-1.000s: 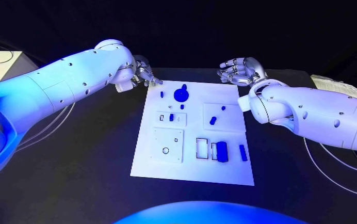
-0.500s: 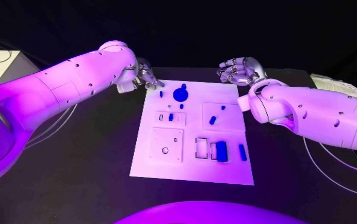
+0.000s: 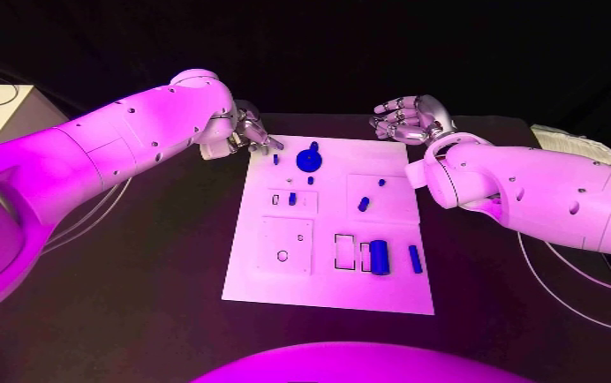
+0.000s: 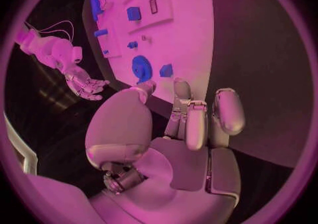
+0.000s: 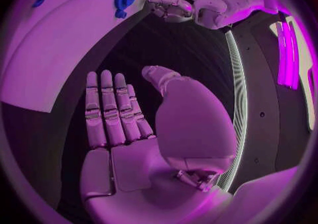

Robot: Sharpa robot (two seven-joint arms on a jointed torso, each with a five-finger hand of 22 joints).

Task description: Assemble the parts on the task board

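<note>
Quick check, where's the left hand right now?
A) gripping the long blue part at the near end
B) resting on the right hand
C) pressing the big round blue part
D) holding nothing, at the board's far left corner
D: the left hand sits by the far left corner of the white board, its fingers apart with nothing in them, short of the round blue part.

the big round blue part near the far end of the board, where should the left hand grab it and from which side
Probably by the rim of the round blue part, coming down from above. It lies flat on the task board, so only its edge offers a pinch. The left hand hovers off the board's far left corner, holding nothing, and a small blue piece sits beside the part on that side.
</note>
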